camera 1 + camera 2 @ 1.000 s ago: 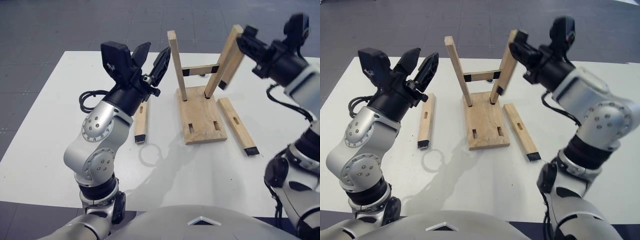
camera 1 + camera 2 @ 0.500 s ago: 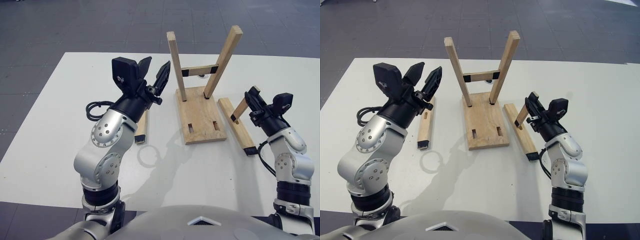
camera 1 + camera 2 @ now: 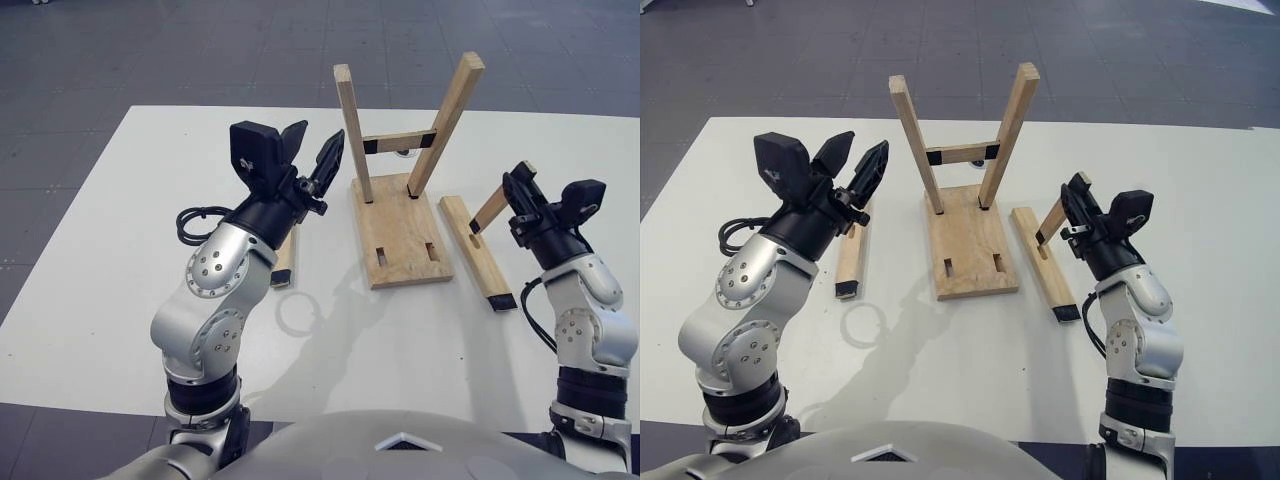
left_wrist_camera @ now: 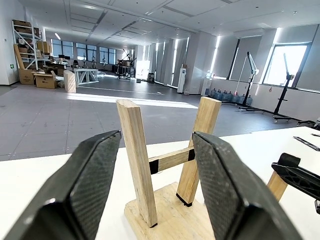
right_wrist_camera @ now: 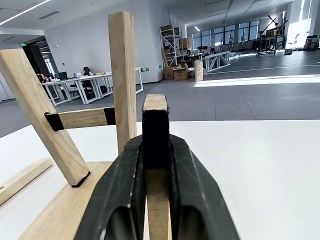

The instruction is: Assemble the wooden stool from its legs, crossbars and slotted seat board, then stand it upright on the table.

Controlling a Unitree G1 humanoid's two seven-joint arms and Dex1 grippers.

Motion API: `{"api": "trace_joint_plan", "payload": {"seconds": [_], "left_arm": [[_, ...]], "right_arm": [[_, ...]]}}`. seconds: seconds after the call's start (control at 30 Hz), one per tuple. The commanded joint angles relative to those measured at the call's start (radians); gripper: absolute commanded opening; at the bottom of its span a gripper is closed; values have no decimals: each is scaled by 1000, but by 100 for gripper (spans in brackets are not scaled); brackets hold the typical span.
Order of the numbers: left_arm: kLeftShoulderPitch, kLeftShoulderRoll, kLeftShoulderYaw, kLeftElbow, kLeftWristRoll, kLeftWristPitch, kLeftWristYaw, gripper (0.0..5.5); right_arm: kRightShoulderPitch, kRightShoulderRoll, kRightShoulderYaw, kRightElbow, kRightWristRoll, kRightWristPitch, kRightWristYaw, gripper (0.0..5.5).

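Observation:
The slotted seat board (image 3: 405,240) lies flat mid-table. Two legs (image 3: 354,130) (image 3: 445,122) stand in its far slots, joined by a crossbar (image 3: 398,142). One loose leg (image 3: 283,255) lies left of the board, partly hidden by my left arm. Another loose leg (image 3: 478,250) lies right of it. My left gripper (image 3: 322,130) hovers open above the left loose leg, facing the standing legs (image 4: 137,165). My right gripper (image 3: 516,188) is shut on a short crossbar (image 5: 156,125), which slants down over the right loose leg; whether the two touch I cannot tell.
The white table (image 3: 120,260) reaches well past the parts on both sides. A black cable (image 3: 195,215) loops off my left arm. The board's two near slots (image 3: 408,253) hold nothing.
My right arm came down from beside the top of the right standing leg to low over the right loose leg, crossbar in grip. The left gripper sank slightly.

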Motion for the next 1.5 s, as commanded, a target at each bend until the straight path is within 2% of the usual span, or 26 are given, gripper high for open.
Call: {"api": "trace_joint_plan", "payload": {"seconds": [0.03,0.33,0.47,0.63,0.87,0.97,1.17,1.27,1.5], "left_arm": [[-2,4,-1,-4,6,2,-7,264],[-12,10,1,2,5,2,-14,264],[-8,7,-2,3,10,3,-11,264],[-3,-4,-6,5,16,4,1,264],[-1,-19,-12,8,18,7,10,264],[4,-18,-8,1,16,12,12,264],[-1,-18,-8,4,17,15,9,264],[3,-23,-12,2,18,16,14,264],[3,-24,-14,6,16,16,16,264]], "right_arm": [[36,-9,-3,8,-26,-15,0,41],[87,5,19,123,-87,-121,28,41],[98,28,67,190,-160,-203,9,41],[153,77,93,397,-278,-354,-81,41],[229,67,98,664,-313,-476,-104,41],[230,59,98,652,-287,-451,-101,41],[88,22,108,446,-268,-269,-179,41],[84,19,113,418,-306,-240,-232,41],[118,-2,145,383,-293,-86,-209,41]]}}
